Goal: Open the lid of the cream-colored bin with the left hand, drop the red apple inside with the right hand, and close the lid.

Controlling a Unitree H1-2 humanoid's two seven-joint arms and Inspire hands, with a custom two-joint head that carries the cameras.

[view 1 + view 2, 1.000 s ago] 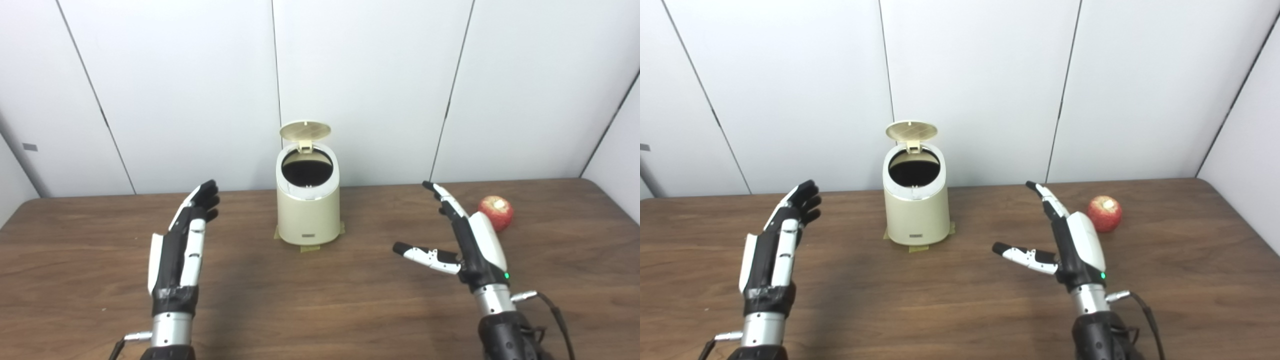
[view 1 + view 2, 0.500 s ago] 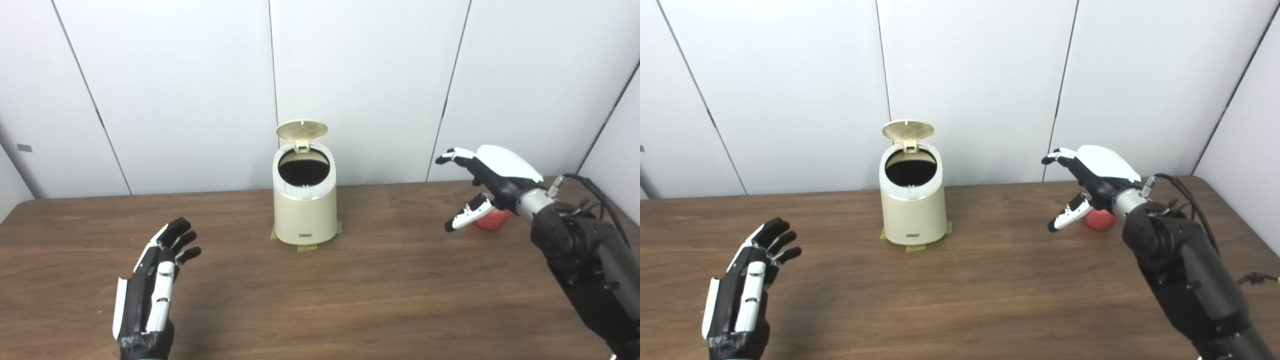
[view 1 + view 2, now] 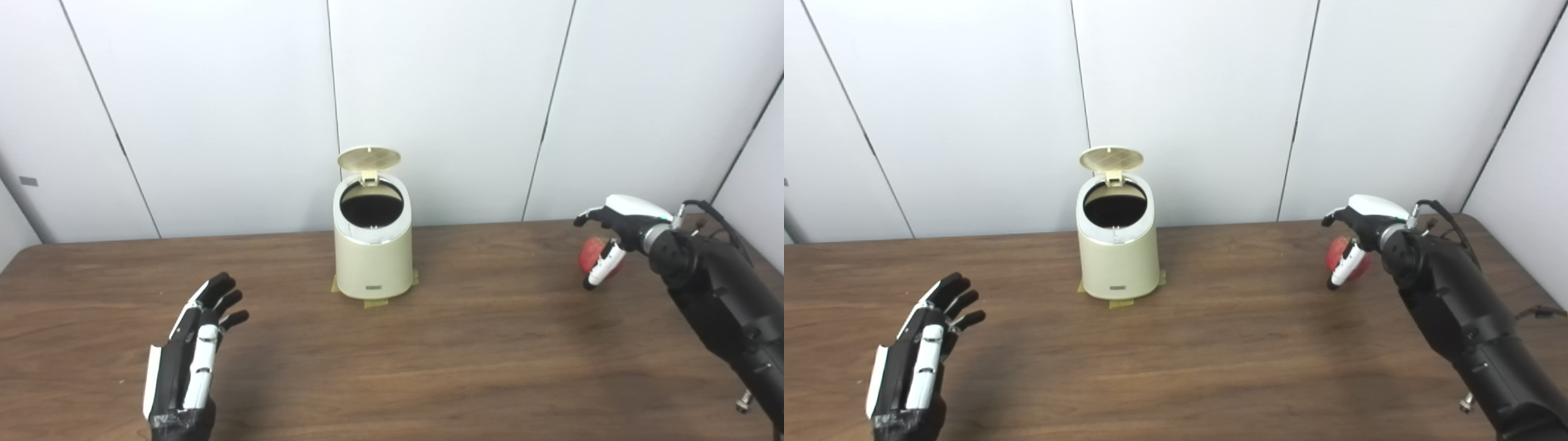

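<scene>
Standing near the back of the wooden tabletop (image 3: 392, 361), the cream-colored bin (image 3: 373, 257) has its round lid (image 3: 369, 158) flipped up behind a dark opening, with strips of tape at its base. Well to its right lies the red apple (image 3: 594, 256), partly hidden by the right hand (image 3: 612, 229), which arches over it with fingers spread and the thumb hanging down in front; whether it touches the fruit cannot be told. At the near left edge the left hand (image 3: 190, 355) is held upright, fingers loosely apart, holding nothing and well away from the bin.
</scene>
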